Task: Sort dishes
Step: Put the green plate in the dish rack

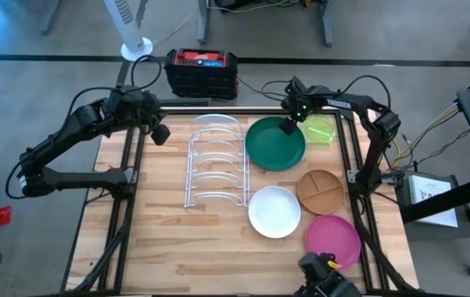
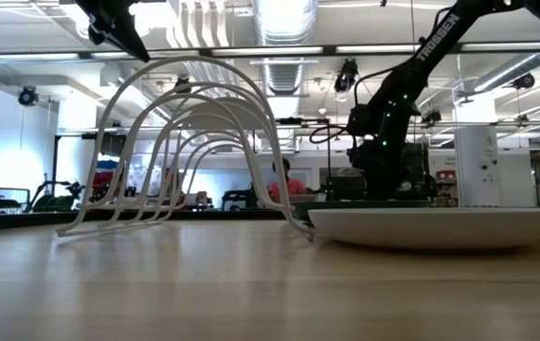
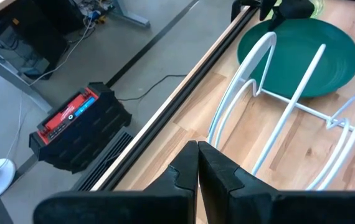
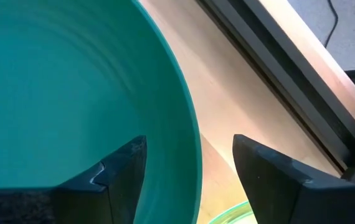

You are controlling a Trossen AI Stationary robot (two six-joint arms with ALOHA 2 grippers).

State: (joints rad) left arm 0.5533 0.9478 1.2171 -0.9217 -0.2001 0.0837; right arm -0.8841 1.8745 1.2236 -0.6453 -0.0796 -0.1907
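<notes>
Green plate (image 1: 274,145): large, round, dark, flat on table. Right gripper (image 4: 189,163) fingers apart, straddling its far rim near table edge (image 4: 271,74). Left gripper (image 3: 197,163) fingers together.

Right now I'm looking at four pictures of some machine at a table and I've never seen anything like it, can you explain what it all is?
It is a robot with two dark jointed arms at a wooden table. One picture looks straight down, one looks level across the tabletop, and two come from cameras on the arms' wrists. On the table stand a white wire dish rack and five round plastic plates: large dark green plate, white plate, magenta pink plate, brown divided plate, small lime-green plate. The right end effector straddles the dark green plate's rim, fingers open, nothing lifted. The left end effector waits shut by the rack's far end, holding nothing.
</notes>
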